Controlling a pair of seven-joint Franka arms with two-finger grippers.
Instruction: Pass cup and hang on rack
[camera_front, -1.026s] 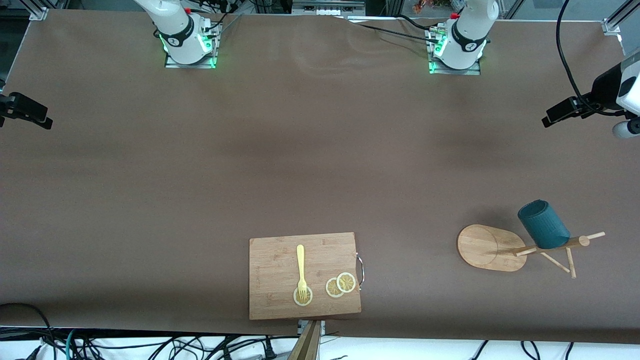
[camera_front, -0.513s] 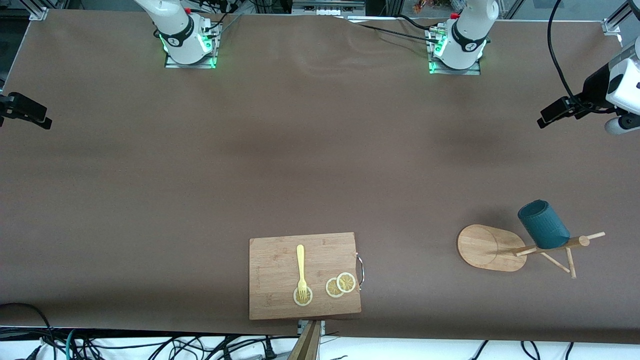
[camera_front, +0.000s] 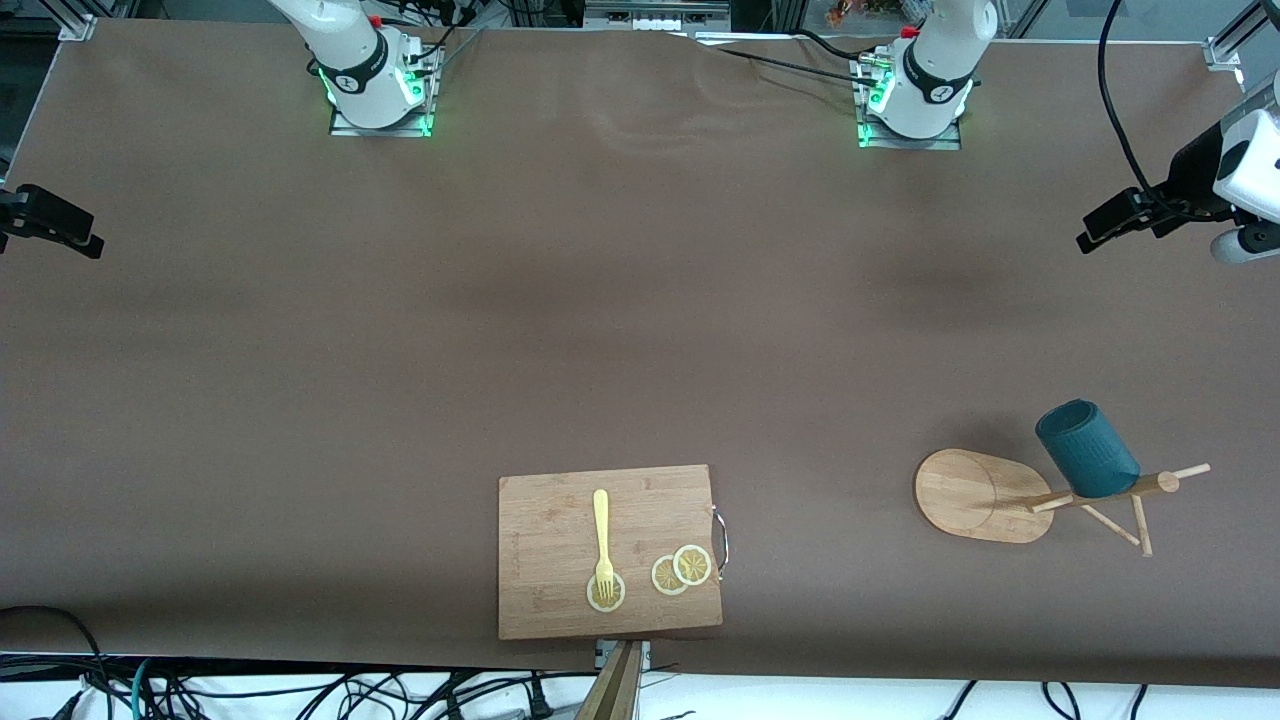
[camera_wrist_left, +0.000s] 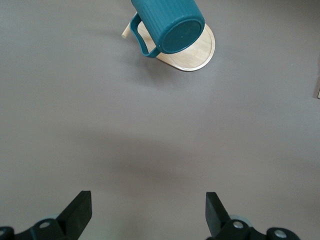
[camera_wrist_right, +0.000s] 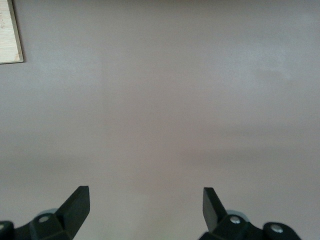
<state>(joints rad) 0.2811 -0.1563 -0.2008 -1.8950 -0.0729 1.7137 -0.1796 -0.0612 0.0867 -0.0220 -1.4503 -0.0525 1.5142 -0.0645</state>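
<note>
Cutting board (camera_front: 610, 551): nearest the front camera, flat at the table's near edge, about midway between the two arms' ends; a small metal handle shows on the side toward the left arm's end. Only a corner of it enters the right wrist view (camera_wrist_right: 10, 32).
Fork (camera_front: 602, 540): pale yellow, lying on the board, tines on one lemon slice (camera_front: 605, 592).
Other lemon slices (camera_front: 681, 570): two, overlapping, on the board near its handle.
Rack (camera_front: 985, 495): toward the left arm's end of the table, slightly farther from the front camera than the board. From above, its post and pegs splay out over the table past the oval base; how the post meets the base is hard to make out. In the left wrist view only part of the base (camera_wrist_left: 197, 50) shows, the rest hidden by the cup.
Cup (camera_front: 1087, 449): hanging tilted on the rack, its closed bottom turned to the left wrist camera (camera_wrist_left: 167, 22), handle to one side; its top is cut off by that view's edge, and the yellow inside is not seen.
Table (camera_front: 640, 330): brown cover, bare between the rack and the arm bases.
Left gripper (camera_wrist_left: 149, 212): over bare table at the left arm's end, well apart from the cup; fingers spread wide, nothing between them. In the front view only the arm behind it is cut off by the edge (camera_front: 1125, 220).
Right gripper (camera_wrist_right: 146, 209): over bare table at the right arm's end, fingers spread wide, holding nothing; mostly cut off in the front view (camera_front: 45, 220).
</note>
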